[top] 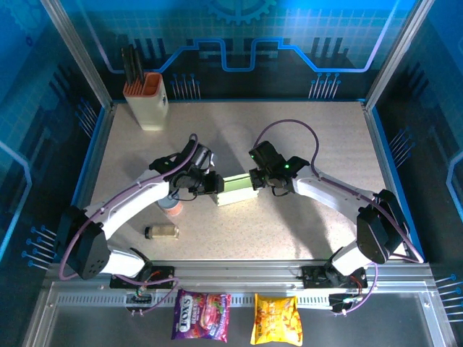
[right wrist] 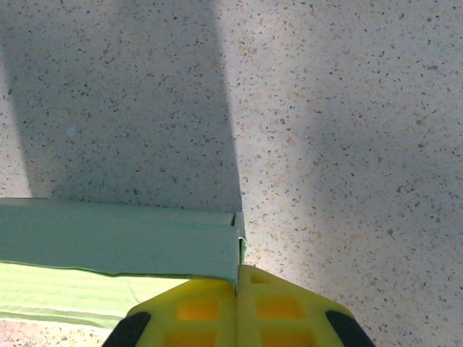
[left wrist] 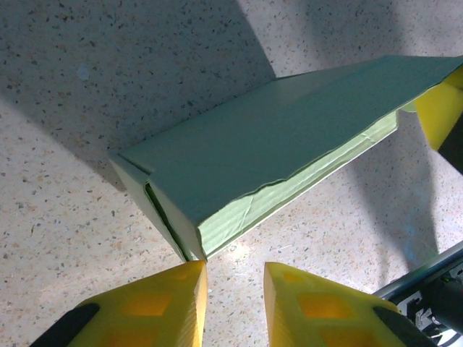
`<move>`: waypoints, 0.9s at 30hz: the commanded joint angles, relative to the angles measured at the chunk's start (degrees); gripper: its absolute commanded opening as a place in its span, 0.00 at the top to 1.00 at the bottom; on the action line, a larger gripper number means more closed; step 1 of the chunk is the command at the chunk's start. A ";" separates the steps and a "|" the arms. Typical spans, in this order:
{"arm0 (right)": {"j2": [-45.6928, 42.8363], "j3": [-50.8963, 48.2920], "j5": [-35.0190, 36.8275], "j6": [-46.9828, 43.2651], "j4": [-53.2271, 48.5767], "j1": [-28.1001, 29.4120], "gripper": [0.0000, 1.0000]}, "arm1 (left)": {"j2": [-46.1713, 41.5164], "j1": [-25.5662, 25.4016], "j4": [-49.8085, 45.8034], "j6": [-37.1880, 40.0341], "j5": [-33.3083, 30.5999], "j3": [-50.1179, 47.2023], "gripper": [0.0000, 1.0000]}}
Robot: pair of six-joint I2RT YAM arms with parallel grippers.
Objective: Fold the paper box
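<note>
Yellow fingers [left wrist: 166,300] of my left gripper [left wrist: 235,271] stand a little apart, holding nothing, right by a corner of the paper box [left wrist: 275,137]. My right gripper [right wrist: 237,278] is pinched tight on its other end, at the middle of the table [top: 311,137].

**Speckled desk and its load**

The beige speckled desk [top: 304,144] carries a mint-green paper box [top: 237,189] at its middle. A cream, orange-rimmed holder [top: 148,105] stands at the far left corner. A small jar [top: 161,231] lies on its side near left, a round pinkish container [top: 172,207] just beyond it.
</note>
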 commanded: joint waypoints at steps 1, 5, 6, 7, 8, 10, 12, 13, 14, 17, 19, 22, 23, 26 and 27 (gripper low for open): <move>0.71 -0.19 -0.29 0.86 -0.40 0.99 1.00 | 1.66 0.23 -1.34 1.68 0.13 -1.75 0.72; 0.57 -1.41 -0.06 1.01 -0.16 1.17 1.00 | 0.96 0.31 0.18 1.17 0.79 -4.90 0.72; 0.56 -1.68 0.20 1.06 -0.25 1.26 1.00 | 0.88 0.24 0.43 0.97 0.97 -5.39 0.72; 0.43 -2.06 0.39 1.03 -0.37 1.33 1.00 | 0.67 0.18 0.63 0.75 1.08 -5.73 0.72; 0.30 -2.36 0.61 1.15 -0.48 1.44 1.00 | 0.49 0.23 0.73 0.77 1.22 -5.86 0.72; 0.03 -3.04 0.73 1.32 -0.34 1.52 1.00 | -0.14 0.23 0.83 0.76 1.02 -5.66 0.72; -0.14 -3.32 0.78 1.29 -0.32 1.61 1.00 | -1.23 0.23 0.58 1.09 0.57 -4.89 0.70; -0.17 -3.30 0.89 1.21 -0.49 1.61 1.00 | -1.89 0.23 0.35 1.36 0.10 -4.33 0.67; -0.14 -3.23 1.10 1.01 -0.60 1.63 1.00 | -2.73 0.19 0.00 1.76 -0.57 -3.62 0.65; -0.25 -3.28 1.48 1.00 -0.69 1.70 1.00 | -5.07 0.24 -1.30 4.35 -2.58 -1.49 0.60; -0.27 -3.34 1.45 0.99 -0.68 1.70 1.00 | -6.36 0.23 -1.97 6.94 -3.91 -0.22 0.56; -0.19 -3.27 1.47 0.86 -0.68 1.77 1.00 | -7.65 0.19 -1.68 12.01 -5.65 0.74 0.51; -0.23 -3.18 1.47 0.83 -0.68 1.78 1.00 | -7.71 0.24 -1.34 13.94 -5.84 1.11 0.49; -0.24 -2.88 1.38 0.76 -0.73 1.78 1.00 | -6.57 0.15 0.18 21.35 -5.16 2.30 0.44; -0.23 -2.83 1.37 0.66 -0.82 1.78 1.00 | -5.93 0.06 0.92 24.04 -4.34 2.61 0.42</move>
